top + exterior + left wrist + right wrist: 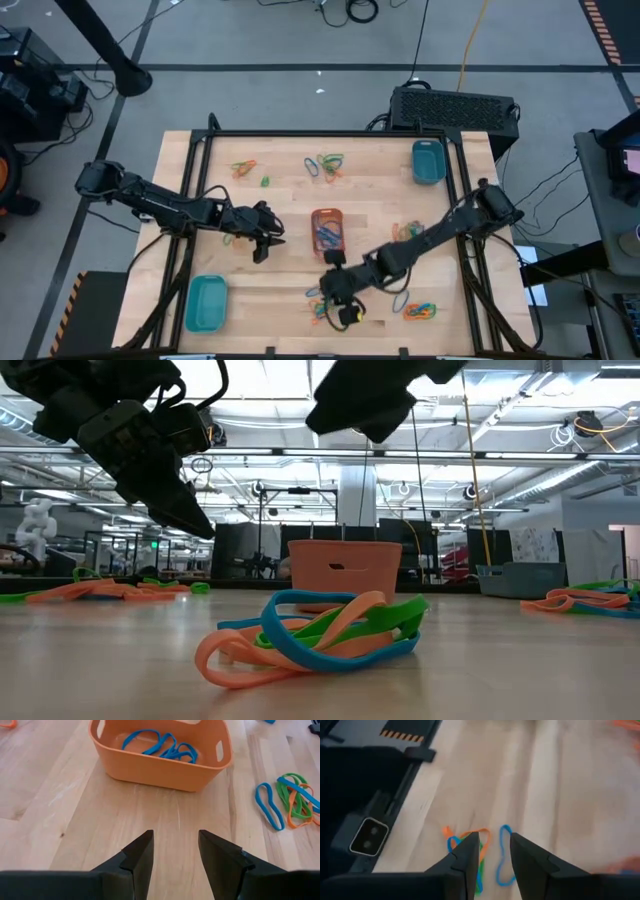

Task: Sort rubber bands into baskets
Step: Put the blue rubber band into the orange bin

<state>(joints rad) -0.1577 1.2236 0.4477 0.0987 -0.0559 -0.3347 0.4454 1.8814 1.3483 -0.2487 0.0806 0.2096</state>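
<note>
— Below the right gripper (491,851)'s parted fingers, what lies there?
— A tangle of rubber bands (479,851), none held.
— And the left gripper (176,851)?
— Open too, the orange basket (160,762) just ahead.

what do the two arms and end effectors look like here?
Both arms are black and jointed, with black cables along them. The left end effector and the right end effector each have two dark, wedge-shaped fingers with flat inner faces. A small yellow mark is visible on the right gripper.
</note>
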